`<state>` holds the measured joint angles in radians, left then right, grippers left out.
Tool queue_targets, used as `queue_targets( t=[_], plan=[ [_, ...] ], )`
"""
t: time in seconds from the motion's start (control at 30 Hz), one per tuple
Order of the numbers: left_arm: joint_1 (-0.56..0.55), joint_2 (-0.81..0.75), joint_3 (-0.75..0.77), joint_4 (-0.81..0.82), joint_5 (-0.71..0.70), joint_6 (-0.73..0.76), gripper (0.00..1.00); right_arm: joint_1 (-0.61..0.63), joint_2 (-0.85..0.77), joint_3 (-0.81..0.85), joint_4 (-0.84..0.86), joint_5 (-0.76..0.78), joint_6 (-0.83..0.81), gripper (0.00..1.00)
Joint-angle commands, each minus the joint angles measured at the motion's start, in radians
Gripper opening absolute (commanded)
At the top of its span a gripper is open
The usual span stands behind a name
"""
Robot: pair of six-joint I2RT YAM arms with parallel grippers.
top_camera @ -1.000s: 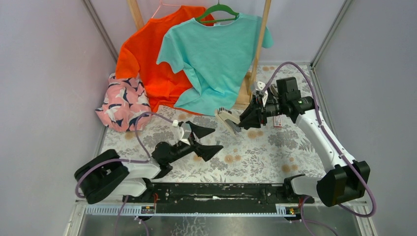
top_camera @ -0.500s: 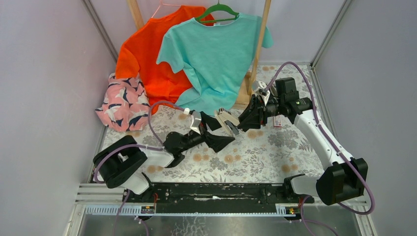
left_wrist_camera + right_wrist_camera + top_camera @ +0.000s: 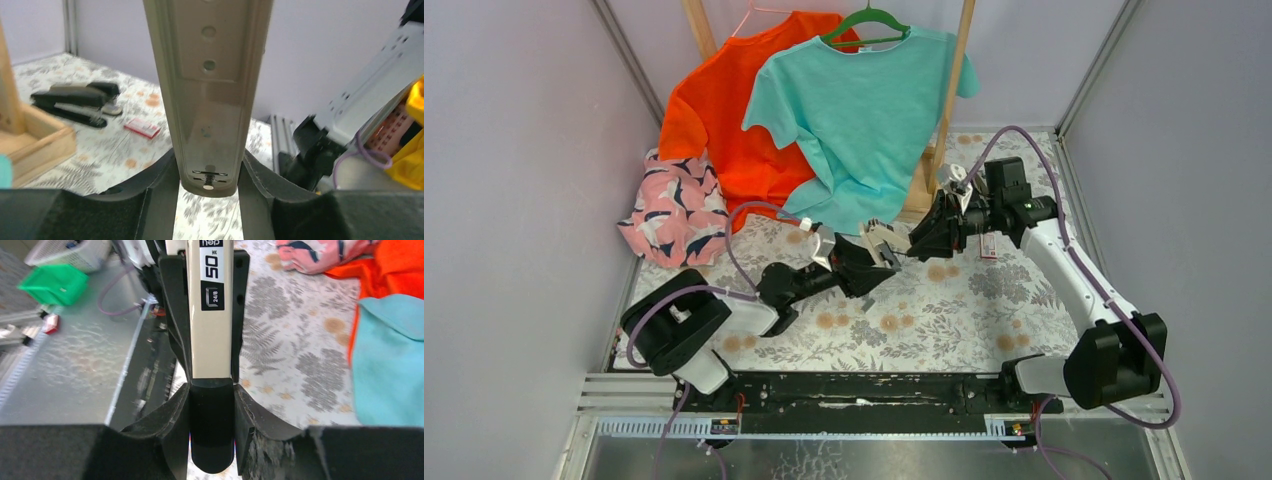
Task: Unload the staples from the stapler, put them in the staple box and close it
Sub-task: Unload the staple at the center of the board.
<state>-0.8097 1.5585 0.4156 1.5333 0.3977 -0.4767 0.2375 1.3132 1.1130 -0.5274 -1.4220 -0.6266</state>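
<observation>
A beige-and-black stapler (image 3: 885, 241) hangs above the table's middle, held between both arms. My right gripper (image 3: 921, 240) is shut on its black rear end (image 3: 212, 410), and the beige top with a "50" label (image 3: 212, 315) runs away from that camera. From the left, my left gripper (image 3: 870, 264) has its fingers pressed against both sides of the stapler's other end. The left wrist view shows the grey-beige underside (image 3: 208, 75), with a small screw between my left gripper (image 3: 208, 172) fingers. The staples are hidden.
A second, black stapler (image 3: 75, 102) and a small red-and-white box (image 3: 142, 128) lie on the floral cloth by a wooden rack base (image 3: 35, 145). Orange (image 3: 724, 130) and teal (image 3: 864, 110) shirts hang at the back. A pink patterned cloth (image 3: 674, 210) lies far left.
My left arm has swung up and right from the near left to the stapler, and its wide-open jaws have closed onto it. The right arm stayed put, holding the stapler.
</observation>
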Motion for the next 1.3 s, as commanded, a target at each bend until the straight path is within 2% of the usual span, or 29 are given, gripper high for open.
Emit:
queue_targets(
  t=[0.0, 0.07, 0.17, 0.3, 0.43, 0.57, 1.1, 1.17, 1.27],
  plan=[
    [0.120, 0.016, -0.080, 0.069, 0.116, 0.166, 0.00, -0.057, 0.041, 0.055, -0.232, 0.101, -0.309, 0.00],
    [0.192, 0.028, -0.114, 0.057, 0.192, 0.163, 0.00, -0.062, 0.079, 0.078, -0.386, 0.227, -0.533, 0.00],
    [0.245, 0.027, -0.138, -0.041, 0.205, 0.209, 0.00, -0.070, 0.120, 0.054, -0.429, 0.347, -0.664, 0.00],
    [0.248, -0.044, -0.135, -0.302, 0.092, 0.321, 0.00, -0.111, 0.140, -0.021, -0.322, 0.461, -0.668, 0.00],
    [0.248, -0.085, -0.091, -0.532, 0.016, 0.397, 0.00, -0.122, 0.171, -0.043, -0.268, 0.501, -0.641, 0.00],
    [0.248, -0.090, -0.054, -0.666, -0.036, 0.433, 0.00, -0.121, 0.178, -0.060, -0.183, 0.556, -0.570, 0.00],
    [0.247, -0.115, -0.069, -0.572, 0.022, 0.336, 0.00, -0.121, 0.171, -0.019, -0.246, 0.417, -0.523, 0.00],
    [0.248, -0.117, -0.079, -0.520, 0.050, 0.293, 0.00, -0.121, 0.168, -0.004, -0.260, 0.385, -0.506, 0.00],
    [0.240, -0.092, -0.106, -0.311, 0.124, 0.141, 0.00, -0.121, 0.171, 0.044, -0.325, 0.278, -0.468, 0.00]
  ],
)
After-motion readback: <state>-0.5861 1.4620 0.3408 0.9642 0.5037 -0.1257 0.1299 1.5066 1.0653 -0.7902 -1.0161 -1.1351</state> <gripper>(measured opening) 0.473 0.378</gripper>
